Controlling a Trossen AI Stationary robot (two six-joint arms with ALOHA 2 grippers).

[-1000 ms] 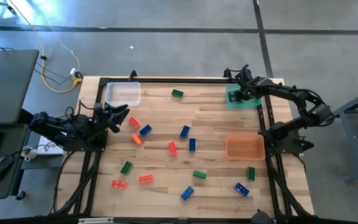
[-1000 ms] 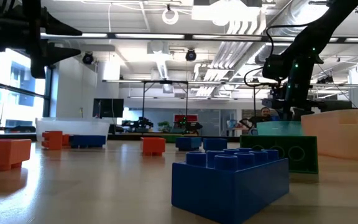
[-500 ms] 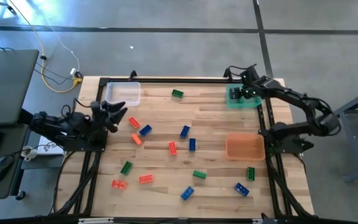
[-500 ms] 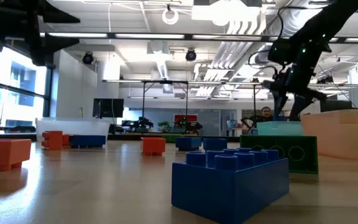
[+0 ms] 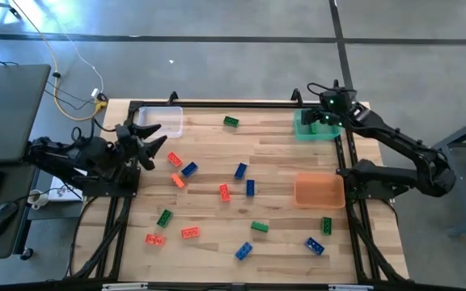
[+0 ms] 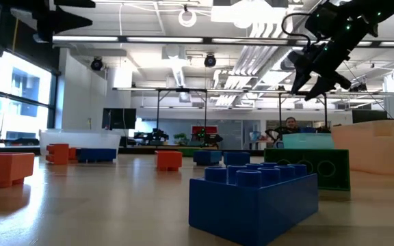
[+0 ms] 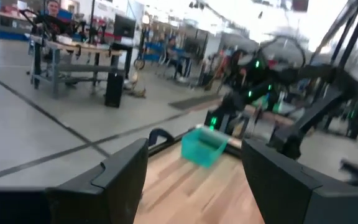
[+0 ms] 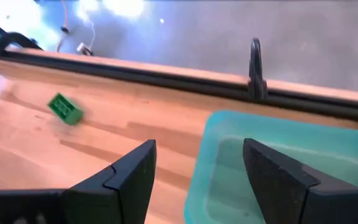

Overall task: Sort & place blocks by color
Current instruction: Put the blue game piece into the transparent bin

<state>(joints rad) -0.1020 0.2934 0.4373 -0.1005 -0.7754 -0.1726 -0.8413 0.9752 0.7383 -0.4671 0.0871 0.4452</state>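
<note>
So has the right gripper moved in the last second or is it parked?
Yes. In the high view the right gripper has lifted away from the green bin, toward the table's far edge, fingers open and empty.

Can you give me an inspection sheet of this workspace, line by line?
Surface: wooden table inside a black frame.
Job's things: blocks in red-orange, blue and green lie scattered on the wood; a clear bin, a green bin and an orange bin stand at the edges.
Clutter: nothing seen on the table.
Grippers: left gripper open and empty beside the clear bin; right gripper open and empty above the green bin.
Cables: a yellow cable runs over the floor.
Surroundings: a keyboard and mouse on a side desk; a person far behind.
</note>
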